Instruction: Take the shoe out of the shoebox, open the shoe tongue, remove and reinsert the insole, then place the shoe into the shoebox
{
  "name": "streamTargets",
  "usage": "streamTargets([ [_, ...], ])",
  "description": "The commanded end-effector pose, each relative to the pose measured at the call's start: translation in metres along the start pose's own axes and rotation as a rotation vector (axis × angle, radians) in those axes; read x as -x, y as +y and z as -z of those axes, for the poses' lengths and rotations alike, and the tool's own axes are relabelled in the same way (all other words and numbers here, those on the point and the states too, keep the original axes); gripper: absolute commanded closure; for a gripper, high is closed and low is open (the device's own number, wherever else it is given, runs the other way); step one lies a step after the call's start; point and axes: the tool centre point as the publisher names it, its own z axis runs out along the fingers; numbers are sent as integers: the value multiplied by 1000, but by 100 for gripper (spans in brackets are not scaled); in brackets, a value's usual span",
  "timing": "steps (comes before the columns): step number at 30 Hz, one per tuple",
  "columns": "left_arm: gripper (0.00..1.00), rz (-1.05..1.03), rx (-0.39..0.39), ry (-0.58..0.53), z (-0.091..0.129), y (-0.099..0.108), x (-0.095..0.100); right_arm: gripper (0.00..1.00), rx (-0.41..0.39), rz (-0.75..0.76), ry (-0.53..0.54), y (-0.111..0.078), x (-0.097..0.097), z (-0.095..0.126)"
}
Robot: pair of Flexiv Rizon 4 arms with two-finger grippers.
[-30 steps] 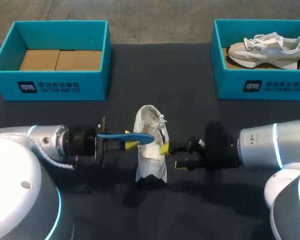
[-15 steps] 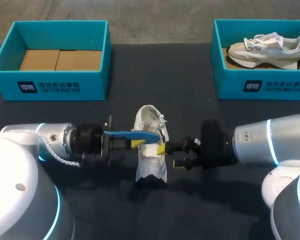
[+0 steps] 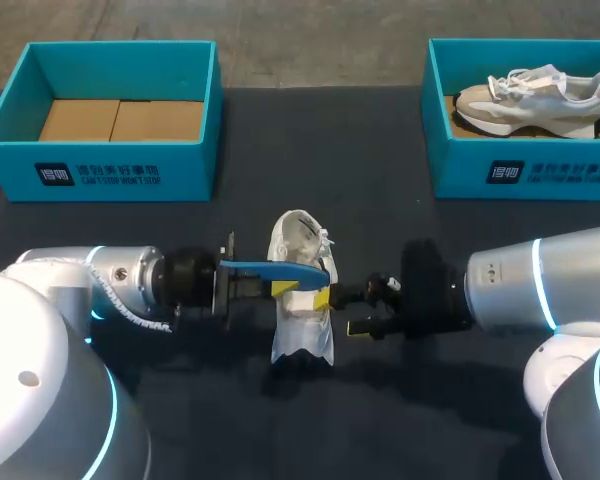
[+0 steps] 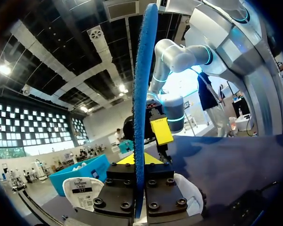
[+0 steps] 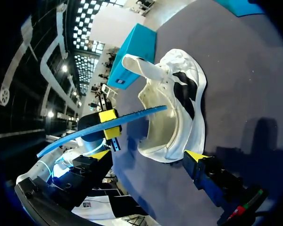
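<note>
A white shoe (image 3: pixel 300 300) stands on the dark table in the middle, its opening facing up. My left gripper (image 3: pixel 283 289) is shut on a blue insole (image 3: pixel 277 268), which is held on edge with its front end over the shoe's opening. In the left wrist view the insole (image 4: pixel 142 94) stands edge-on, clamped in the gripper (image 4: pixel 140 161), with the shoe (image 4: pixel 82 192) below. My right gripper (image 3: pixel 341 312) is open at the shoe's right side, one yellow fingertip (image 5: pixel 195 156) close to the shoe's (image 5: pixel 177 110) edge. Whether that fingertip touches the shoe is unclear.
A teal shoebox (image 3: pixel 10 115) with a bare cardboard floor stands at the back left. A second teal shoebox (image 3: pixel 435 120) at the back right holds a beige sneaker (image 3: pixel 535 95). Both arms meet in the middle near the table's front.
My left arm has carried the insole to the right, so its front end now reaches over the shoe's opening. My right gripper shifted slightly left toward the shoe.
</note>
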Motion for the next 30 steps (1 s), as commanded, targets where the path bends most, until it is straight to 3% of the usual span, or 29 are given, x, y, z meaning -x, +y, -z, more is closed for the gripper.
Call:
streamTargets([
  [1, 100, 7, 12, 6, -1, 8, 0, 0, 2, -1, -12, 0, -3, -2],
  [30, 100, -125, 158, 77, 7, 37, -4, 0, 2, -1, -12, 0, -3, -2],
])
